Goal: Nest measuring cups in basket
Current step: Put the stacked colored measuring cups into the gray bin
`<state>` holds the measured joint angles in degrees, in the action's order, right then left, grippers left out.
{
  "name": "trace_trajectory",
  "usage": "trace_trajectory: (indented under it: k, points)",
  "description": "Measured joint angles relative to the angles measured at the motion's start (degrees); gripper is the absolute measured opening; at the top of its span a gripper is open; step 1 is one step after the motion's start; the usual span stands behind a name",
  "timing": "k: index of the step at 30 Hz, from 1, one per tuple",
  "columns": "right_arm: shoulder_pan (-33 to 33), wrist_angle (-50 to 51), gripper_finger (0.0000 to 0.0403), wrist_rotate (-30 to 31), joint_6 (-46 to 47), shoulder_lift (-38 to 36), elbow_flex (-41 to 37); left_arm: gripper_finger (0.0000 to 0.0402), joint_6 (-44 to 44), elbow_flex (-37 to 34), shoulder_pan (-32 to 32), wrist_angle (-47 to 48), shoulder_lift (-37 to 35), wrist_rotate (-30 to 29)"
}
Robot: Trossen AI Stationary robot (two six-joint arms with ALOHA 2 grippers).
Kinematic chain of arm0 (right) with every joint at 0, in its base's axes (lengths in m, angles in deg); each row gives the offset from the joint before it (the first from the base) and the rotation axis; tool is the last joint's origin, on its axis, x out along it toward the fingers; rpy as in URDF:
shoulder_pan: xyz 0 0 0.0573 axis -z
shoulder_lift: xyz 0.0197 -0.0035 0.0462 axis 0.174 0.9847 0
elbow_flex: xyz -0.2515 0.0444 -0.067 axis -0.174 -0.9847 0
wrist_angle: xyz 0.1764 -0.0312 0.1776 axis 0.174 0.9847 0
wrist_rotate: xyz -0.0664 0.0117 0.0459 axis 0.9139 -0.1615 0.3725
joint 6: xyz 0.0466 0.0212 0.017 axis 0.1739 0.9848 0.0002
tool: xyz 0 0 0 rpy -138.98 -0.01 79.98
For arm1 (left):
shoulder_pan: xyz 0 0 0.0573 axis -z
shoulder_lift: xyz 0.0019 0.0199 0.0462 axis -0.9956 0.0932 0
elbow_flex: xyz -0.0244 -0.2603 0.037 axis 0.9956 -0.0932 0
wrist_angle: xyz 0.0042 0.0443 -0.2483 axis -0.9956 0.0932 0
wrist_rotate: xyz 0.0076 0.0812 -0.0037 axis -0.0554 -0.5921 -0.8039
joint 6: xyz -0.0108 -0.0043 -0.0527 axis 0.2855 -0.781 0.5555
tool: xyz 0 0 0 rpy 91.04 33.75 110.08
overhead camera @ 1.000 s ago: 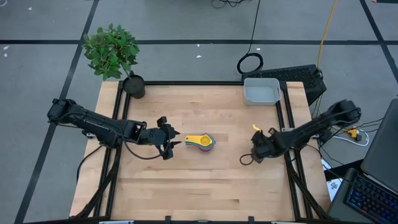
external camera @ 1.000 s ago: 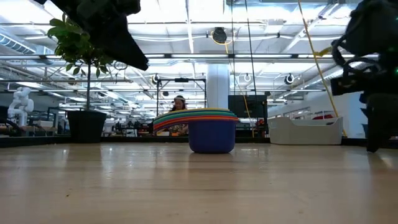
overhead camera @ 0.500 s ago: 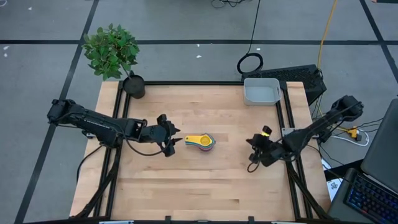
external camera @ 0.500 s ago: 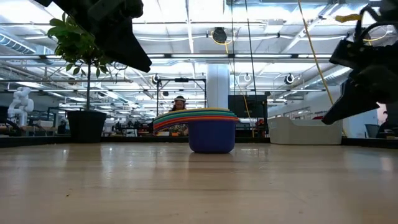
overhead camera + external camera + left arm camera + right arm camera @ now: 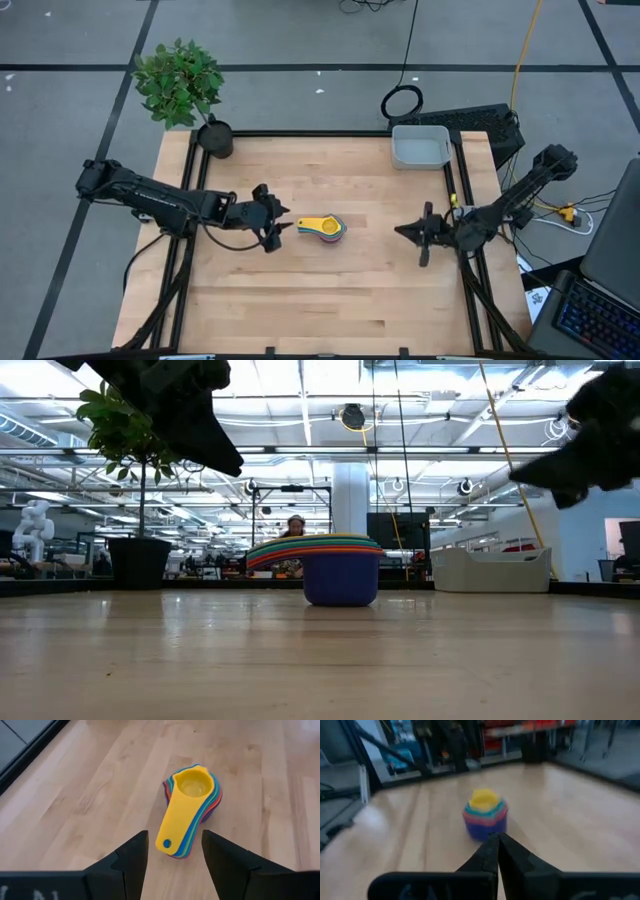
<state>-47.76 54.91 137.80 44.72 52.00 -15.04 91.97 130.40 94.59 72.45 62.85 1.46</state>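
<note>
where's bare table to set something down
The front strip of the wooden table is bare, as is the back middle between the black plant pot and grey plastic basket. The centre is crowded: both grippers flank the nested stack of coloured measuring cups.

The measuring cups [image 5: 323, 227] sit nested in one stack on the table [image 5: 330, 300], near its middle. The left gripper [image 5: 278, 229] is just left of their handles; the right gripper [image 5: 408, 231] is well apart on the right. The basket [image 5: 420, 146] stands at the far right corner, the potted plant [image 5: 184, 90] at the far left corner
</note>
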Motion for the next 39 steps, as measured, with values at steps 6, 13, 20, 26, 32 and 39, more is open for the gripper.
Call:
trace_trajectory:
  k: [6, 13, 20, 26, 32, 39]
  points:
    - [0.40, -8.97, 0.0000, -1.91, -15.65, -5.18, -0.08, 0.0191, 0.04, -0.03, -0.97, 0.73, 0.02, 0.00]
    - [3.17, -7.59, 0.0000, -5.16, -18.01, -7.34, -0.13, 0.0191, -0.23, -0.03, -0.99, 0.58, 0.02, 0.11]
    - [14.43, -7.61, 0.0000, -20.96, -18.53, -7.03, -0.17, 0.0191, -0.63, -0.03, -2.45, -0.17, 0.00, 2.63]
    - [23.10, -5.64, 0.0000, -31.25, -17.57, -7.10, -0.19, 0.0191, -1.74, -0.03, -2.58, -0.73, 0.08, 4.40]
    - [29.29, -3.26, 0.0000, -37.96, -15.42, -7.10, -0.21, 0.0191, -2.53, 0.00, -2.58, -2.57, 4.33, 7.78]
    - [32.57, -3.29, 0.0000, -40.57, -16.86, -7.14, -0.24, 0.0191, -4.07, 2.48, -2.58, -2.44, 9.12, 7.91]
